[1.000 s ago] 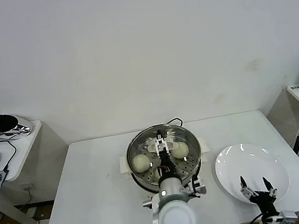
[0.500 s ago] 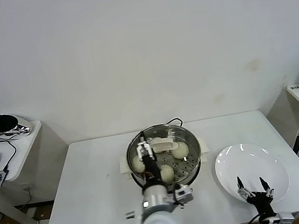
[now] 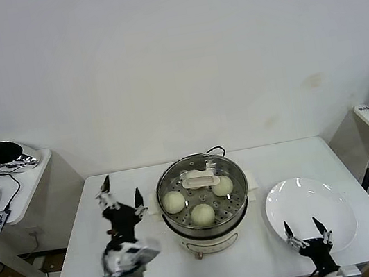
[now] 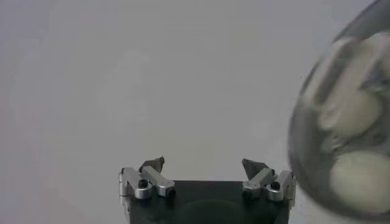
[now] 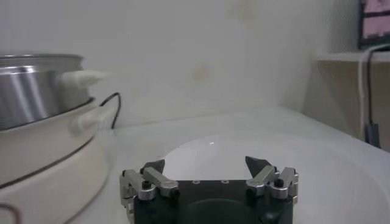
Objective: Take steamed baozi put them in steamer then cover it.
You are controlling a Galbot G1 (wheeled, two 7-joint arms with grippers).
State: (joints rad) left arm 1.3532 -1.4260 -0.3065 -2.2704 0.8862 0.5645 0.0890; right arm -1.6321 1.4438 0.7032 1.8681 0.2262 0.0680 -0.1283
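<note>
Left gripper hovers with its jaws spread and empty above the white worktop, just beside the round shiny stainless-steel steamer with its cream-white base. Four smooth cream-white steamed baozi sit on the perforated tray inside, under a clear lid with a cream-white bar-shaped handle. Right gripper, jaws likewise apart and holding nothing, waits at the near edge of the flat white plate.
</note>
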